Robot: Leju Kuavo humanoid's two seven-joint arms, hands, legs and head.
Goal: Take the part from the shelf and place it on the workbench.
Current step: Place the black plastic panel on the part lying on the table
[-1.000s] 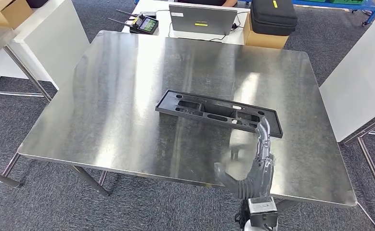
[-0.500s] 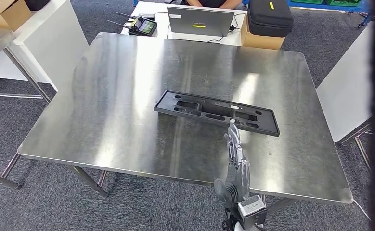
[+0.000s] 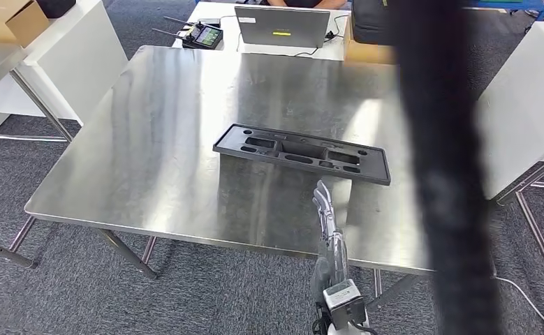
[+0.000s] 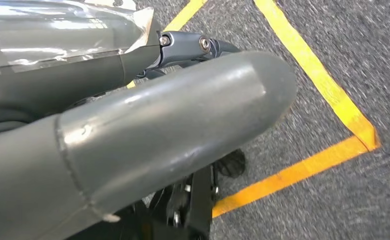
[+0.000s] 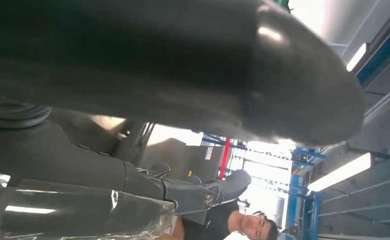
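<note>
Head view, part (image 3: 301,153) flat on workbench (image 3: 157,139), just beyond open right robot hand (image 3: 327,223)

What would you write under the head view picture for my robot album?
A black part lies flat on the steel workbench while the robot's hand hovers empty at the near edge.

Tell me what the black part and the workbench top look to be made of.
Black part: probably moulded plastic, matt black; it has recessed pockets and a raised rim, with no shine.
Workbench: looks like brushed steel sheet, likely stainless; it is silver, with streaky reflections of the lights and a dim mirror image of the part.
</note>
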